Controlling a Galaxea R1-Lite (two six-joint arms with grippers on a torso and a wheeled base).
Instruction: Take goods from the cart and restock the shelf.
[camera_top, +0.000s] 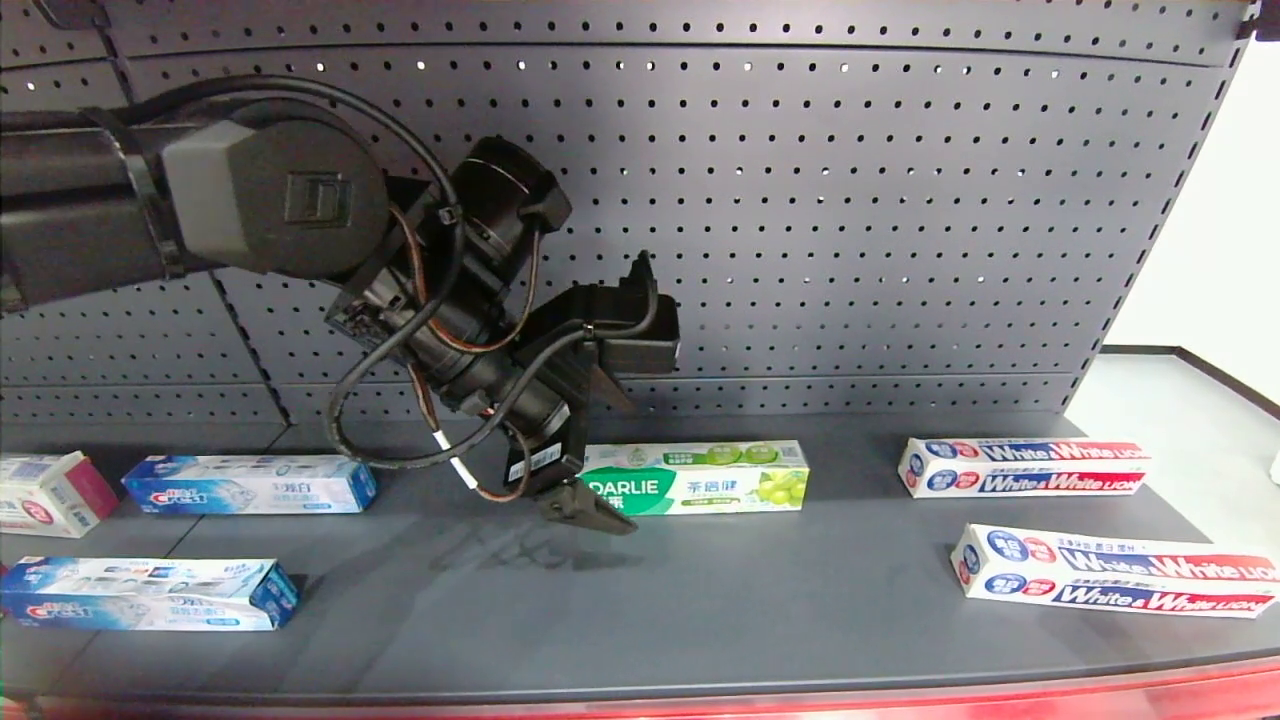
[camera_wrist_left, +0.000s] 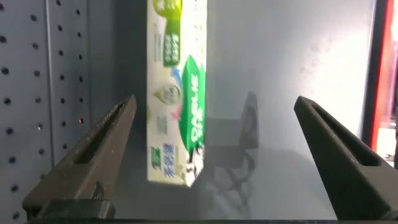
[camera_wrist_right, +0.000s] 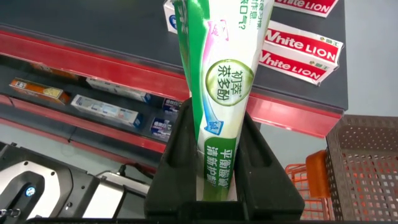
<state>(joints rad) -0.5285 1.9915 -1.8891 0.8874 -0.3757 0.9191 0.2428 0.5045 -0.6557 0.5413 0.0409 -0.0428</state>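
Left gripper (camera_top: 618, 460): wide open, empty — beside shelved green toothpaste box (camera_top: 715, 478).
Right gripper (camera_wrist_right: 219, 163): clamped on second green box (camera_wrist_right: 219, 74).
Risk: left finger may knock shelved box askew.

In the head view the left tool (camera_top: 630, 468) covers part of the left end of the green toothpaste box (camera_top: 720, 478) on the shelf (camera_top: 700, 600). The pink-and-white box (camera_top: 50, 492) and the front white box (camera_top: 1120, 570) run off the picture's edges. In the right wrist view the green carton (camera_wrist_right: 214, 50) is cut off by the edge, its other end buried between the fingers (camera_wrist_right: 180, 149) of the right tool (camera_wrist_right: 217, 115).
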